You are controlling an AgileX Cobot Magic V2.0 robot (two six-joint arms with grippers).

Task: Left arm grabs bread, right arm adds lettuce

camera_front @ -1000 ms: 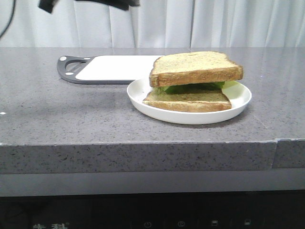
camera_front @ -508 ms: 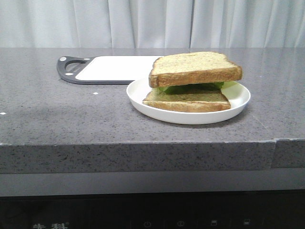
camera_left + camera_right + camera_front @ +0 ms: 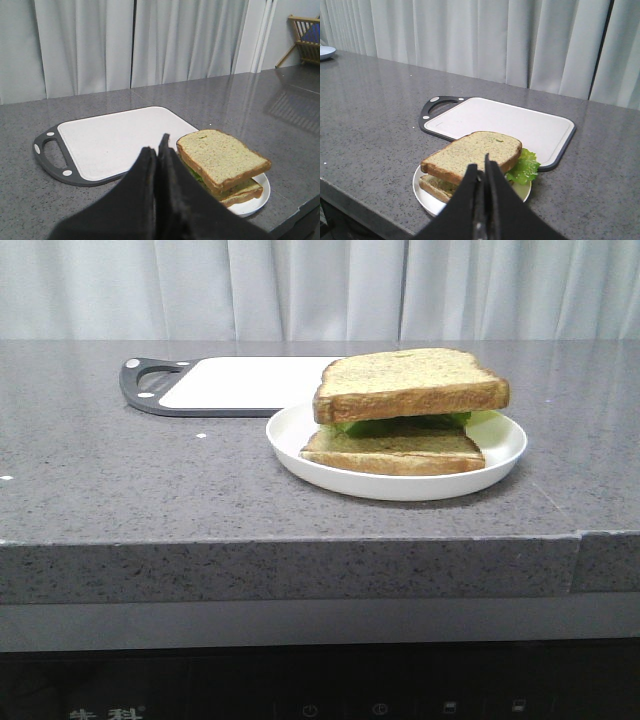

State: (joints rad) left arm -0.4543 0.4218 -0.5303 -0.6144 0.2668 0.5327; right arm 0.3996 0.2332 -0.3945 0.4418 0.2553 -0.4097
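The bread [image 3: 410,383] lies as the top slice of a stack on a white plate [image 3: 290,435], over the green lettuce [image 3: 375,426] and a thinner bottom slice [image 3: 395,450]. From the left wrist the bread [image 3: 220,157] shows beside my left gripper [image 3: 156,150], which is shut and empty, held back from the plate. The right wrist view has the bread [image 3: 472,155], the lettuce [image 3: 525,167] sticking out at one side, and my right gripper [image 3: 481,165], shut with nothing in it, above the counter's near side. Neither gripper appears in the front view.
A white cutting board [image 3: 235,383] with a dark grey rim and handle lies behind and left of the plate. The counter's front edge [image 3: 300,540] runs just ahead of the plate. A wooden rack [image 3: 305,37] stands far off to one side.
Two seconds ago a dark arm part hung at the top left of the front view; it has since left the view. The sandwich and plate have stayed put.
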